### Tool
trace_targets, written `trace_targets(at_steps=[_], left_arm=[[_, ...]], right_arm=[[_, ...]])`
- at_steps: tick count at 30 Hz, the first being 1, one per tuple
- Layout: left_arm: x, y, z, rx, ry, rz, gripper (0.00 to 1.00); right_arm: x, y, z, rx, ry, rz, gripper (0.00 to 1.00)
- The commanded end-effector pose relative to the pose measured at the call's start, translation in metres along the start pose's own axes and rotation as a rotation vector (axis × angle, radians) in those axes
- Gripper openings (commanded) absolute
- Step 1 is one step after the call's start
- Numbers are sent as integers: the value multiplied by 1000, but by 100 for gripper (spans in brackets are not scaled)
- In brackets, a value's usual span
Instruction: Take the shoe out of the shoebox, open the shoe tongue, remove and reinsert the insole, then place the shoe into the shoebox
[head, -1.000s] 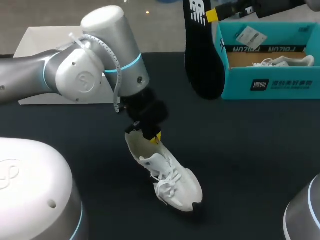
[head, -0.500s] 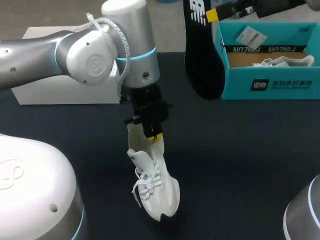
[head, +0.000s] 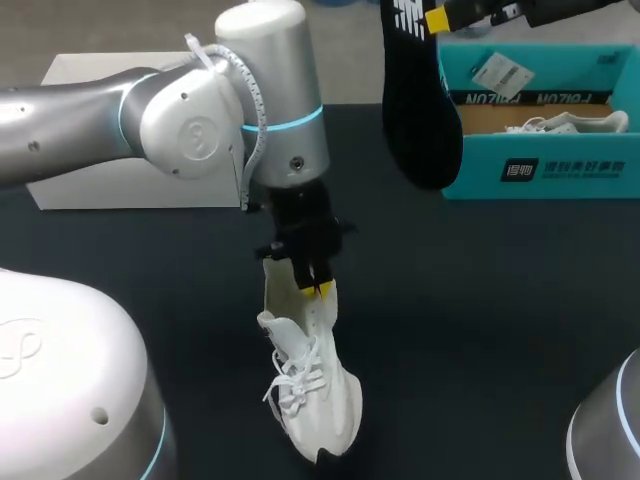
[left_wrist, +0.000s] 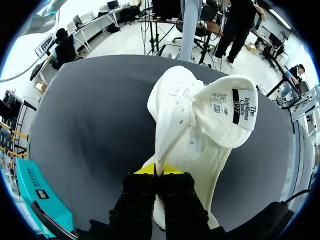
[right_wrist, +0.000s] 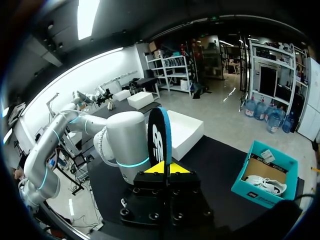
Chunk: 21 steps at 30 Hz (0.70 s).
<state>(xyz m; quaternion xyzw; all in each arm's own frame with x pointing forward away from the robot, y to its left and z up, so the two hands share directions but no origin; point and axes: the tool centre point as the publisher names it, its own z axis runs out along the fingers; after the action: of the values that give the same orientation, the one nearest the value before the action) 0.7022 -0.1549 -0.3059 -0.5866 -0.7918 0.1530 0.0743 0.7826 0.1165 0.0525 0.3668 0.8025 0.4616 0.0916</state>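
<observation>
Head view: left hand (head: 318, 285) clamped on the thin collar edge of the white shoe (head: 310, 400), yellow tips pressed together on the fabric. Shoe hanging straight below this hand, heel up, toe down close to the dark worktop (head: 500, 300); contact there hard to judge. Laces (head: 295, 380) loose along the front.

Left wrist view: both fingers closed on the collar rim from two sides. Tongue (left_wrist: 232, 112) folded outward ahead of the hand, printed label side showing.

Right hand (head: 437, 20) well apart from the left hand and high above the worktop, gripping one end of the black insole (head: 420, 110) between its yellow tips. Insole dangling below it in the head view; in the right wrist view seen at a slant, reaching out ahead of the fingers.

Teal shoebox (head: 540, 170) just beside the hanging insole, open, on the worktop, with a second white shoe (head: 565, 123) and a tag (head: 500, 70) inside. White box (head: 130, 185) behind the left arm (head: 150, 120).
</observation>
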Motion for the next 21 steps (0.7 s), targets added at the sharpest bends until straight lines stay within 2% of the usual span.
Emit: trace_targets(at_steps=[1,11,21], left_arm=[[-4,-4,2,-5,5,21,0],[-11,-13,14,-27,42,86,0],[-17,-9,29,-64,59,123,0]], right_arm=[[-1,-3,-15,-1,-25,3,0],[-3,-3,-21,-2,-37,5,0],[-3,-3,-21,-2,-37,5,0]])
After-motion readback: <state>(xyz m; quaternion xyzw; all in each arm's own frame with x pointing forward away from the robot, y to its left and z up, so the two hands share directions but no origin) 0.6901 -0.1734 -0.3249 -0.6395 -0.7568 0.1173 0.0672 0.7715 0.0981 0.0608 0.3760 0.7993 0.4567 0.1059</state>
